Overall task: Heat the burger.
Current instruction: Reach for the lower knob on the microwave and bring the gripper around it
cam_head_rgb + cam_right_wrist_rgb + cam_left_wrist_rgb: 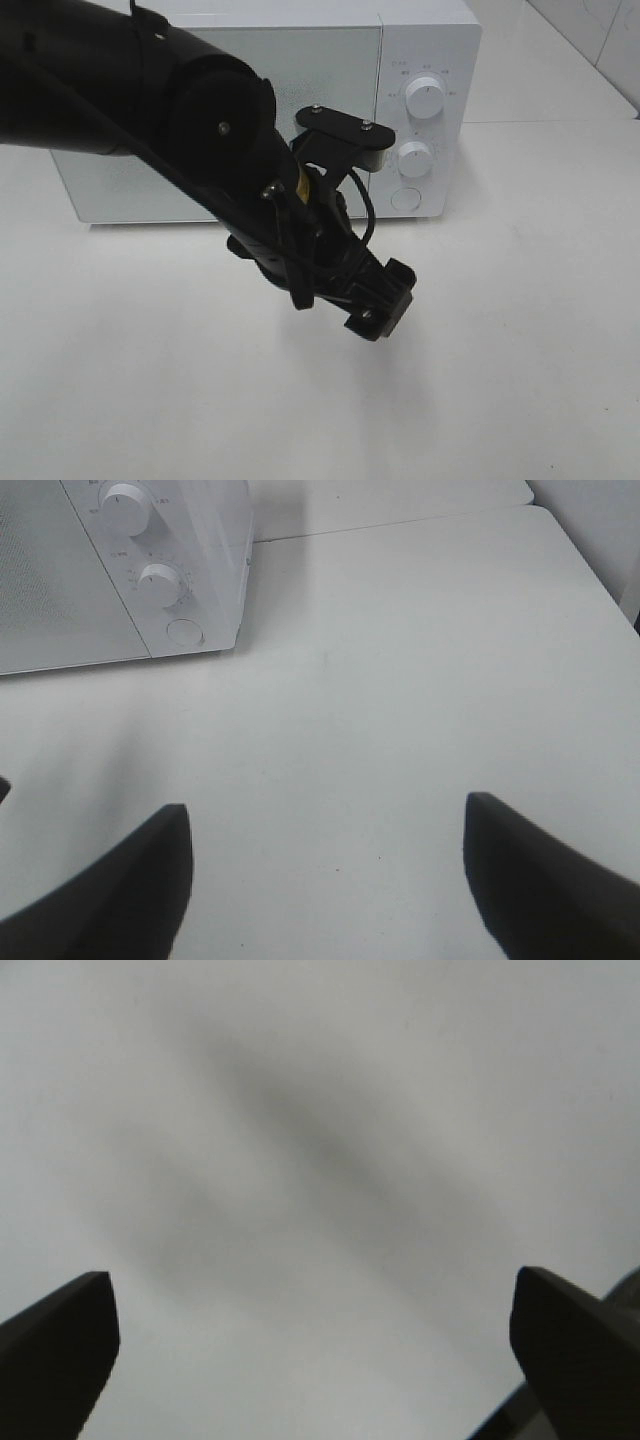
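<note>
The burger is out of view in all three views. A white microwave [250, 90] stands at the back of the white table with its door closed; it also shows in the right wrist view [60, 590]. My left gripper [383, 303] hangs over the table in front of the microwave, and its black arm fills the upper left of the exterior view. In the left wrist view this gripper [312, 1290] is open, with only bare table between its fingers. My right gripper [327, 815] is open and holds nothing, out in front of the microwave's control panel.
The microwave's panel carries two round knobs [426, 98] [414, 158] and a round button [405, 198]. White table [520, 330] stretches to the front and right. A tiled wall [600, 30] rises at the back right.
</note>
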You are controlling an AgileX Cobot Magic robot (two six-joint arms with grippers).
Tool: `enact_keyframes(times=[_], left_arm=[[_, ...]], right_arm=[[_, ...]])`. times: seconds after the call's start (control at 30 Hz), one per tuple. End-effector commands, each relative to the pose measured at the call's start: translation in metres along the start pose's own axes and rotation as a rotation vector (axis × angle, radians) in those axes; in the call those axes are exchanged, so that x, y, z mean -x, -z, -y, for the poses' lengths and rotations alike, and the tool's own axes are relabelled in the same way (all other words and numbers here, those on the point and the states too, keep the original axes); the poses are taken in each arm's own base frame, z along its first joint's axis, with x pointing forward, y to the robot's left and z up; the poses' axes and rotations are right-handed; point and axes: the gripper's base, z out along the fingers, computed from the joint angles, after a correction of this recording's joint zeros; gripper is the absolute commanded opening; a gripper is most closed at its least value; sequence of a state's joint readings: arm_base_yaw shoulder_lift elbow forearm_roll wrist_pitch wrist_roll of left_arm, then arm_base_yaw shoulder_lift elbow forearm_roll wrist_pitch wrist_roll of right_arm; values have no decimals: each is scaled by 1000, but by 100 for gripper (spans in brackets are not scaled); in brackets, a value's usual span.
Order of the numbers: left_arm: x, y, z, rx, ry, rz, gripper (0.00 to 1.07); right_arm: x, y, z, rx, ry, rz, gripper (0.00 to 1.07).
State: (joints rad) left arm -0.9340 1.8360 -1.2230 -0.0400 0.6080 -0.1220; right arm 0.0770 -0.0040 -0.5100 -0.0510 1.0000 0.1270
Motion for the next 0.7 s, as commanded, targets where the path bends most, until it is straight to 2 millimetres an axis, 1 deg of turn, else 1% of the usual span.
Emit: enact_keyframes(times=[0.03,0.07,0.1,0.13,0.17,0.2,0.23,0.27,0.3,0.33,0.37,0.4,0.43,0.47,0.5,0.53,0.57,0.6,0.63,0.67,0.7], left_arm=[[-12,18,1,6,4,-123,100],[-16,29,0,10,5,-158,100],[-16,29,0,10,5,-158,100],[-18,35,0,11,7,-175,100],[-21,45,0,14,7,-201,100],[-21,45,0,14,7,-201,100],[-23,50,0,16,5,-211,100],[-25,60,-3,21,8,-224,100],[-25,60,-3,21,8,-224,100],[-26,69,-9,22,33,-228,100],[-26,69,-9,22,33,-228,100],[-26,74,-14,26,50,-227,100],[-26,84,-27,27,94,-218,100],[-26,84,-27,27,94,-218,100],[-26,88,-33,29,118,-215,100],[-27,99,-50,31,169,-197,100],[-27,99,-50,31,169,-197,100],[-27,104,-58,33,191,-192,100],[-30,115,-73,32,231,-176,100],[-32,122,-81,32,249,-168,100],[-32,122,-81,32,249,-168,100]], right_arm=[[-1,3,0,2,-3,31,71],[-1,3,0,2,-3,31,71],[-1,3,0,2,-3,31,71],[-1,3,0,2,-3,31,71],[-1,3,0,2,-3,31,71],[-1,3,0,2,-3,31,71],[-1,3,0,2,-3,31,71],[-1,3,0,2,-3,31,71],[-1,3,0,2,-3,31,71],[-1,3,0,2,-3,31,71],[-1,3,0,2,-3,31,71],[-1,3,0,2,-3,31,71],[-1,3,0,2,-3,31,71],[-1,3,0,2,-3,31,71],[-1,3,0,2,-3,31,71],[-1,3,0,2,-3,31,71],[-1,3,0,2,-3,31,71],[-1,3,0,2,-3,31,71],[-1,3,0,2,-3,31,71],[-1,3,0,2,-3,31,71],[-1,3,0,2,-3,31,71]])
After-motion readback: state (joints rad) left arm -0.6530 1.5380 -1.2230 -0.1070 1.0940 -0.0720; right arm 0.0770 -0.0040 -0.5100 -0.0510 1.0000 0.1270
